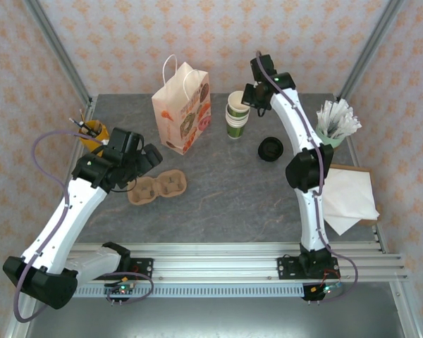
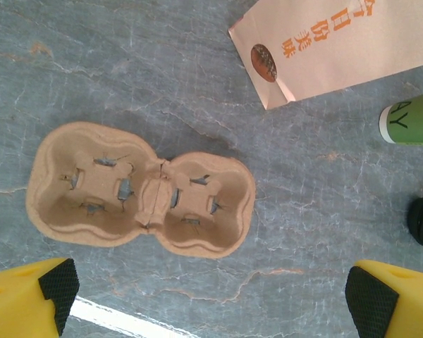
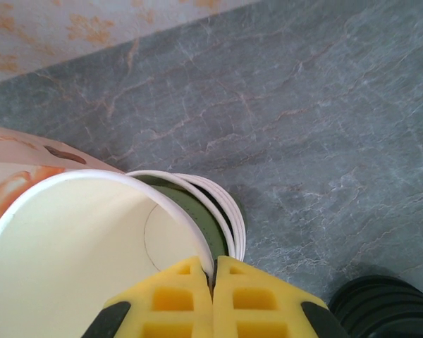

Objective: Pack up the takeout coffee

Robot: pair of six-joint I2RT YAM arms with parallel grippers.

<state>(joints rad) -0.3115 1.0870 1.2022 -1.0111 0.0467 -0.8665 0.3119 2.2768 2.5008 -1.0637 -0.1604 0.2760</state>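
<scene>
right gripper: the right gripper (image 3: 213,276) has its yellow fingers pinched fully together on the rim of a small dark-green paper cup (image 3: 77,246) with a cream inside, so the cup wall is caught between the pads
the cup: that dark-green paper cup is the top one on a stack of green paper cups (image 1: 235,127) at the back of the grey stone-look table (image 1: 225,211), just right of the bag. In the wrist view its rim sits off-centre from the white rims under it, and it's open-topped
lids: the round black plastic lids lie nested in a pile on the table, near the stack on its front-right side, not touching it
left gripper: the left gripper (image 2: 213,290) hangs with its jaws spread as wide as they go, holding nothing
carrier: a brown moulded-pulp two-cup carrier (image 2: 141,190) lies flat on the table right under the left gripper
bag: a white paper carry bag with orange print and string handles (image 1: 182,113) stands upright at the back, left of the stack and behind the carrier
other stuff: a pale mint cup of white wrapped sticks (image 1: 335,130) at the far right, white paper napkins (image 1: 351,193) on a brown board (image 1: 349,169) in front of it, and a yellow cup of pens (image 1: 93,134) at the left edge
</scene>
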